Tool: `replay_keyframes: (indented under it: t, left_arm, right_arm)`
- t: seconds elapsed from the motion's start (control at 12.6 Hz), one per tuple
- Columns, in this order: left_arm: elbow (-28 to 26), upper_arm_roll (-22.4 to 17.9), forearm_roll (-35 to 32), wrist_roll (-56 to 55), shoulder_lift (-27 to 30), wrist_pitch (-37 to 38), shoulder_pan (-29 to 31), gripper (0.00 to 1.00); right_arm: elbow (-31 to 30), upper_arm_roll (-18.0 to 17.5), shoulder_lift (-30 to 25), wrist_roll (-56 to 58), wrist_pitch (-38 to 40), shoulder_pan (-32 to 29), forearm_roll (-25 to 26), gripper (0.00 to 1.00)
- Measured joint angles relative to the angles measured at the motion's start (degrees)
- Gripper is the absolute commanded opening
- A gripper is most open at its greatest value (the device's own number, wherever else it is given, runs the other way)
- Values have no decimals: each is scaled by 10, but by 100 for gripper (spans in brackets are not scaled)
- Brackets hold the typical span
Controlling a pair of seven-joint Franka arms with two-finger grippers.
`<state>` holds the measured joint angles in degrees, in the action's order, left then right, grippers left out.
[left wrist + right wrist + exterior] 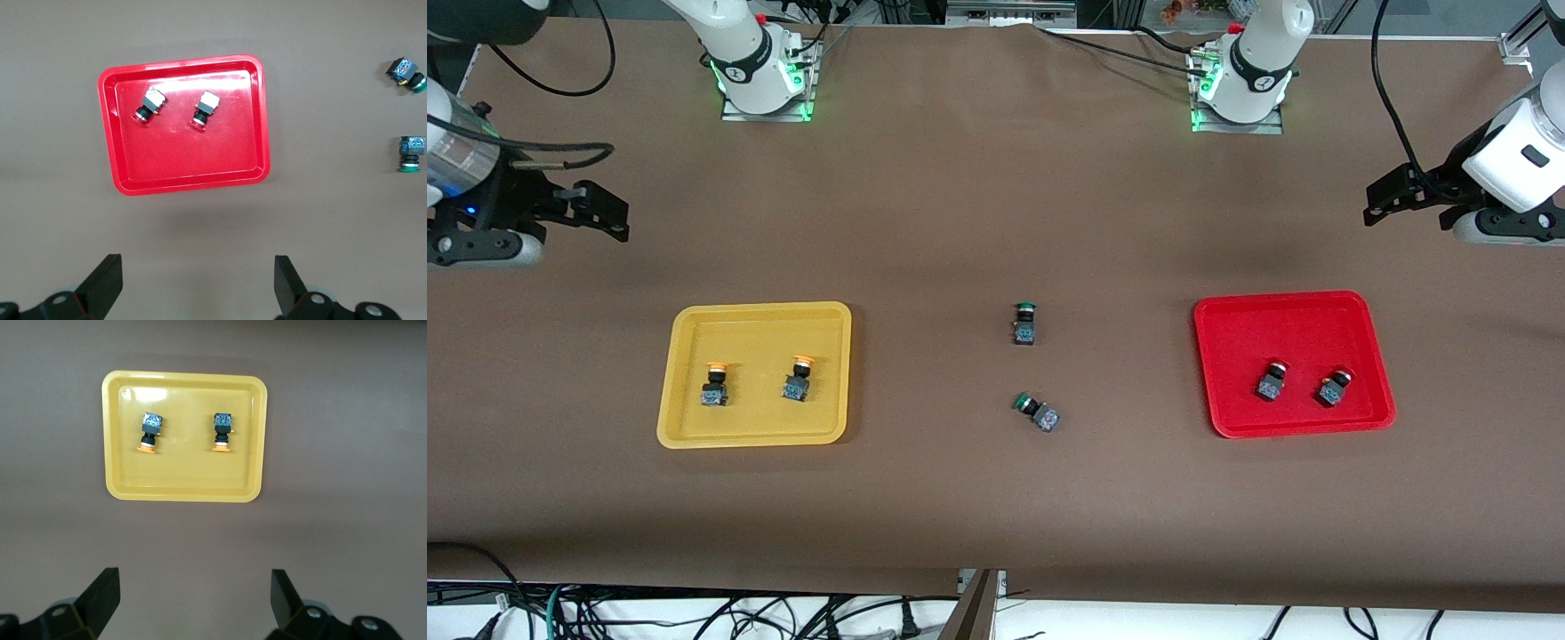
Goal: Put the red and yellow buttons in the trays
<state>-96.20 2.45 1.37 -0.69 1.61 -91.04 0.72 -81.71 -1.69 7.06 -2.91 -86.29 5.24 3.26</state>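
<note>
Front view findings: the yellow tray (754, 375) sits toward the right arm's end of the counter (960, 222) and holds both yellow-capped buttons (714, 384) (798, 379), lying side by side and apart. The red tray (1294, 364) sits toward the left arm's end and holds both red-capped buttons (1272, 380) (1334, 388), likewise apart. Two green-capped switches (1024, 323) (1038, 412) lie on the bare counter between the trays, one nearer the front edge. The left gripper (1392, 200) hangs over the counter's end beside the red tray, fingers (107, 283) spread wide, holding nothing. The right gripper (600, 213) hangs over its own end, fingers (100, 597) equally wide and empty.
</note>
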Motion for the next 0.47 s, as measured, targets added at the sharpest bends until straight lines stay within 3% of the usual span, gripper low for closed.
replay_keyframes:
  t: [0.47]
  left_arm:
    - [0, 0, 0, 0, 0, 3, 0, 100]
  right_arm:
    - [-6, 3, -6, 0, 41, -14, -1, 100]
